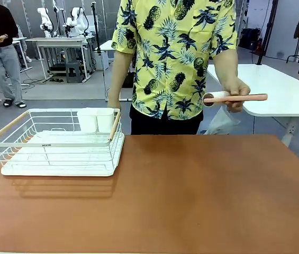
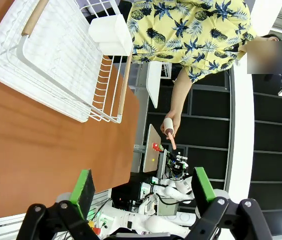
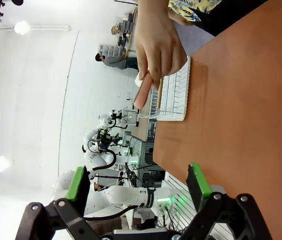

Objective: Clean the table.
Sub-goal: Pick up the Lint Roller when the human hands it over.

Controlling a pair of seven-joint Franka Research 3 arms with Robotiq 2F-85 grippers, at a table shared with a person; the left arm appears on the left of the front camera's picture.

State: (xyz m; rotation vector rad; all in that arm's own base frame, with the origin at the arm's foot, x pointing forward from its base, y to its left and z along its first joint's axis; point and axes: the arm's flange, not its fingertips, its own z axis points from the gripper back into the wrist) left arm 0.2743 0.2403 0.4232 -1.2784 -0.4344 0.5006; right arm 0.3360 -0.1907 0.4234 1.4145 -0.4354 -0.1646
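Table (image 1: 191,196) carries the dish rack (image 1: 59,143) and runs bare right of it; left gripper (image 2: 143,187) and right gripper (image 3: 137,182) gape empty, so I'd take the person's lint roller (image 1: 252,97), well right of rack, by its handle.

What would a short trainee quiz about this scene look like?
1. True or false: the white dish rack stands on the robot's left side of the table.
2. What does the person's hand hold? A) a sponge B) a pink-handled roller C) a mug
3. Fill in: the robot's left hand and right hand are both ___.
Key: 1 true; 2 B; 3 open.
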